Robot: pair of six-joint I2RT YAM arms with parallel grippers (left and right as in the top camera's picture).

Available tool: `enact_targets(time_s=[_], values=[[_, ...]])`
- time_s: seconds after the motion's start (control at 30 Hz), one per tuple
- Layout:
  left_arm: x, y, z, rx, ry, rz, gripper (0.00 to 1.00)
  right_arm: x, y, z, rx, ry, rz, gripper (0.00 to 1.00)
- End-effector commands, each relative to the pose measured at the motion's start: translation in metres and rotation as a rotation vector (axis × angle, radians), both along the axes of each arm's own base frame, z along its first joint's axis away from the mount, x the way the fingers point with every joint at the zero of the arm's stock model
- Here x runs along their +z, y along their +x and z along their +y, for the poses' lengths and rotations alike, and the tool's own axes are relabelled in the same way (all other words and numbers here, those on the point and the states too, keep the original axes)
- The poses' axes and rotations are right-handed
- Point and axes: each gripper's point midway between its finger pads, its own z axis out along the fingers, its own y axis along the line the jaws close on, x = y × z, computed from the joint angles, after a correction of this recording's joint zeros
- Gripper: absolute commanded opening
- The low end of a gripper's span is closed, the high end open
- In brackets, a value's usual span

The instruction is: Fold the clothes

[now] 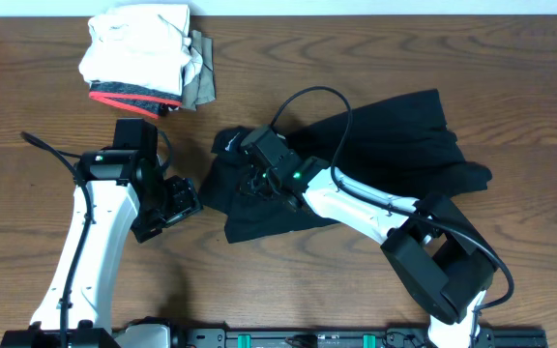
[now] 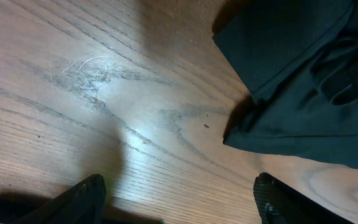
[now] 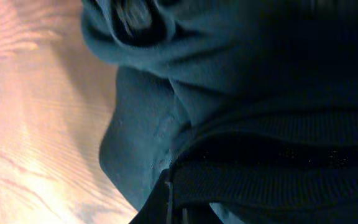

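Right gripper [image 1: 252,184] is buried in the black garment [image 1: 404,145] at mid-table, grip unreadable; your left gripper [image 2: 179,186] hangs wide open, empty, just beside it. Pull one-handed and you risk bunching it up.

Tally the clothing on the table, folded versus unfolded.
Folded clothes pile: 1
Unfolded dark garment: 1
Total: 2
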Motion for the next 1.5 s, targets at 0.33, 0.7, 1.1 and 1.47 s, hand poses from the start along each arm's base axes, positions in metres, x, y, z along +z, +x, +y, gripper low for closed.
enact_targets(time_s=[0.33,0.7,1.1,1.47], values=[[0.0,0.0,0.001,-0.014,-0.001,-0.011,0.78,0.001,0.037,0.019,-0.029,0.053,-0.172,0.68],[0.004,0.001,-0.02,-0.121,-0.102,-0.039,0.79,0.054,0.043,-0.056,-0.005,-0.106,-0.196,0.84],[0.01,0.009,-0.099,-0.342,-0.197,-0.137,0.78,0.103,-0.005,-0.26,-0.17,-0.392,0.051,0.99],[-0.031,0.035,-0.149,-0.375,-0.22,-0.126,0.78,0.06,-0.047,-0.342,-0.303,-0.483,0.339,0.95]])
